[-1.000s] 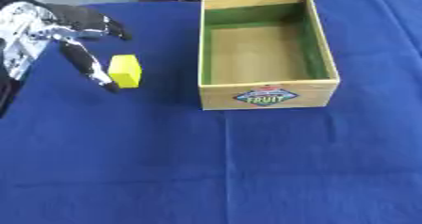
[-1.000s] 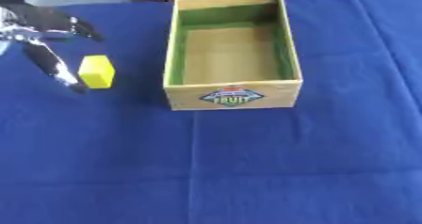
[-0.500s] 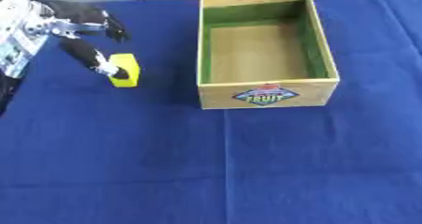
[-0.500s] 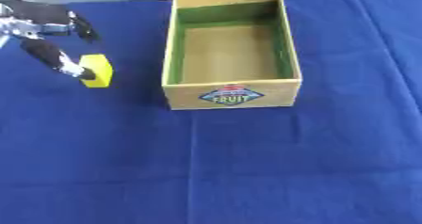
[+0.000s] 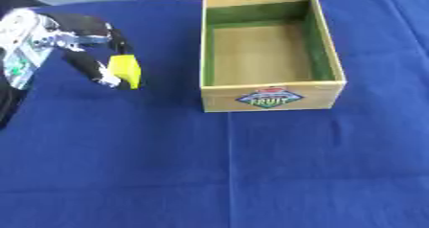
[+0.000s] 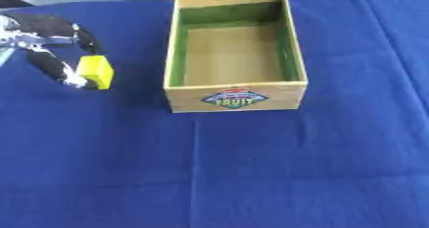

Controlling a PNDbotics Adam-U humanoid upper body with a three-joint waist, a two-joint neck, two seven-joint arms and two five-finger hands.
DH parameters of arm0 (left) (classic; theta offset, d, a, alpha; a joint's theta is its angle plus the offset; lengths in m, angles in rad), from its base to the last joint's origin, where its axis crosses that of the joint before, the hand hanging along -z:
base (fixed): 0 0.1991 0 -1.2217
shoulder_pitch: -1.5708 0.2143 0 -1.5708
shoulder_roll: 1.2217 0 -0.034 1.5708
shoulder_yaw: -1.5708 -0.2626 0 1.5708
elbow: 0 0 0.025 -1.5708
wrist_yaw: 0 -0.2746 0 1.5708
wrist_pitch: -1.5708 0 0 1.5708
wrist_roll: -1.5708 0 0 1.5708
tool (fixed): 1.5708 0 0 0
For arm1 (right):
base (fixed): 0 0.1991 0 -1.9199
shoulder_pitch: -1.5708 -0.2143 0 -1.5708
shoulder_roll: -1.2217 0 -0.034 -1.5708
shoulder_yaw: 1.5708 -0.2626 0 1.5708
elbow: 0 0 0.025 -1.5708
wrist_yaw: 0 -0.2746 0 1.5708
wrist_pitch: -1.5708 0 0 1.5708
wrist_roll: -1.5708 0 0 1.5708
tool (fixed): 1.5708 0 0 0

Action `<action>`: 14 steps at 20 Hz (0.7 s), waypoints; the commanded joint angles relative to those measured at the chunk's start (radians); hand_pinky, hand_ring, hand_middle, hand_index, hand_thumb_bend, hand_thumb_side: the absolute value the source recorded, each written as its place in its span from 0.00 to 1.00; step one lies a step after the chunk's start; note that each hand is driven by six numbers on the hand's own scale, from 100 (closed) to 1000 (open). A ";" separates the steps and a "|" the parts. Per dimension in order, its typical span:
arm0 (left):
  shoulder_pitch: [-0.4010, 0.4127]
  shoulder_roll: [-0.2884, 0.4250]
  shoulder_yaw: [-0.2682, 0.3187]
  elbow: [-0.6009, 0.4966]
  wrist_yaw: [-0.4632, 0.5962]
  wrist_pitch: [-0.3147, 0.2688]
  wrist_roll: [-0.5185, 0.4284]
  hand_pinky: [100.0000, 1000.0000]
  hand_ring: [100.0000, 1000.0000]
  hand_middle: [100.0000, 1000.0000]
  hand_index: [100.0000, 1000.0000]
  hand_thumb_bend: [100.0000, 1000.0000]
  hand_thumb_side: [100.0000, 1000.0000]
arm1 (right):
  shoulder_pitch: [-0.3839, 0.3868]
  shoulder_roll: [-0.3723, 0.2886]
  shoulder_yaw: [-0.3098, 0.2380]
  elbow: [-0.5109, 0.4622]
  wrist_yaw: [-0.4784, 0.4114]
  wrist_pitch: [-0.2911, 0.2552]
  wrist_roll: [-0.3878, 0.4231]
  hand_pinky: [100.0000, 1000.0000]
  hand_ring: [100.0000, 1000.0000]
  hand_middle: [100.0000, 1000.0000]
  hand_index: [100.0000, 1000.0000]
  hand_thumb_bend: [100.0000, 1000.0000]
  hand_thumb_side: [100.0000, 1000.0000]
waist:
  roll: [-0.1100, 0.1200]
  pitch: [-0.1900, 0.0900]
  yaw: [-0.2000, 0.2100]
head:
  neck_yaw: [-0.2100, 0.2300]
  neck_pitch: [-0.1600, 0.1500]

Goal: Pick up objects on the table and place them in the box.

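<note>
**Left hand pinches the yellow block beside the box**

A blue cloth (image 5: 251, 174) covers the whole table. On it, toward the far side, stands an open wooden box (image 5: 272, 97) with green inner walls and a "FRUIT" label on its near face; nothing lies inside. To the box's left, the robot's left hand (image 5: 80, 45) reaches in from the view's left edge, its thumb and fingers curled round a small yellow block (image 5: 126, 70). The block sits tilted in that pinch, near the box but apart from it.

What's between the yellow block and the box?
Nothing, only bare blue cloth lies between the block, pinched in the left hand, and the box. The left eye view shows it.
</note>
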 commanded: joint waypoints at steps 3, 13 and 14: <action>-0.009 0.015 0.011 0.007 -0.016 -0.011 -0.020 0.63 0.74 0.69 0.89 0.70 0.67 | -0.010 -0.013 -0.012 -0.019 0.009 0.001 0.000 0.64 0.63 0.47 0.74 0.00 1.00 | -0.005 -0.016 -0.002 | 0.000 -0.012; -0.007 0.005 0.019 0.002 -0.016 -0.013 0.049 0.52 0.66 0.56 0.79 0.54 0.60 | -0.008 -0.007 -0.014 -0.019 0.010 0.004 0.002 0.65 0.63 0.47 0.74 0.00 1.00 | -0.008 -0.010 -0.002 | 0.001 -0.016; -0.007 0.004 0.018 0.003 -0.022 -0.014 0.064 0.51 0.65 0.55 0.78 0.52 0.58 | -0.008 -0.007 -0.014 -0.019 0.010 0.004 0.002 0.65 0.63 0.47 0.74 0.00 1.00 | -0.008 -0.009 -0.003 | 0.001 -0.016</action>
